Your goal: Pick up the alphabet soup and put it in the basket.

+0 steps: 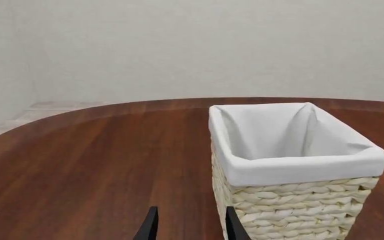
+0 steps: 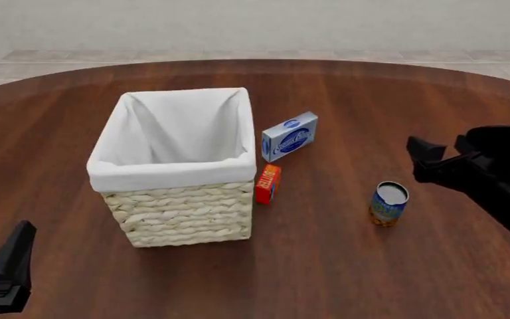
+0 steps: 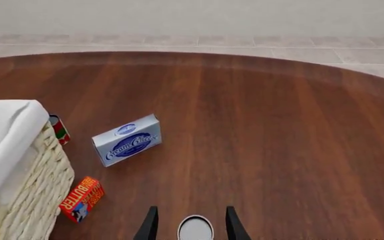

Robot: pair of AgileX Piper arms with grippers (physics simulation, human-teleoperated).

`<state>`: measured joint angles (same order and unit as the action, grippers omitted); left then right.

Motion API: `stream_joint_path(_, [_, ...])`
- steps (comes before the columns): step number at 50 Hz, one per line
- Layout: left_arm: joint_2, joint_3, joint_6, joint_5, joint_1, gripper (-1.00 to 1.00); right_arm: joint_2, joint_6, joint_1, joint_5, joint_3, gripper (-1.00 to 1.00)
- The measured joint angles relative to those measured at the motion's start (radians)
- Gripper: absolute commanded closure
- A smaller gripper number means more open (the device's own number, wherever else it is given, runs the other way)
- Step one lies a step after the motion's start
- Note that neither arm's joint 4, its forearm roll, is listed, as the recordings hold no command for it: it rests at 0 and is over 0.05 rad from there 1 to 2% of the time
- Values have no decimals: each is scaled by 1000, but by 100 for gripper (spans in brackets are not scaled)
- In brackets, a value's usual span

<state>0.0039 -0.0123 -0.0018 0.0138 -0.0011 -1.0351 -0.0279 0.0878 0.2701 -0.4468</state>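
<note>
We see a round dark wooden tabletop [image 2: 344,266] carrying five things. The basket [image 2: 184,212] stands left of centre, with a small red-orange box [image 2: 268,183] touching its right side and a blue-and-white box [image 2: 289,136] just behind that. The alphabet soup [image 2: 389,204] stands upright, well apart to the right.

Blue-and-white box [image 2: 289,136] near red-orange box [image 2: 267,184] on wooden table [image 2: 370,266].
</note>
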Motion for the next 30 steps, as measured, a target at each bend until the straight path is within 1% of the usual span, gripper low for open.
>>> stream_joint_path(30, [0, 0, 0, 0, 0, -100, -68, -12, -5, 65, 24, -100])
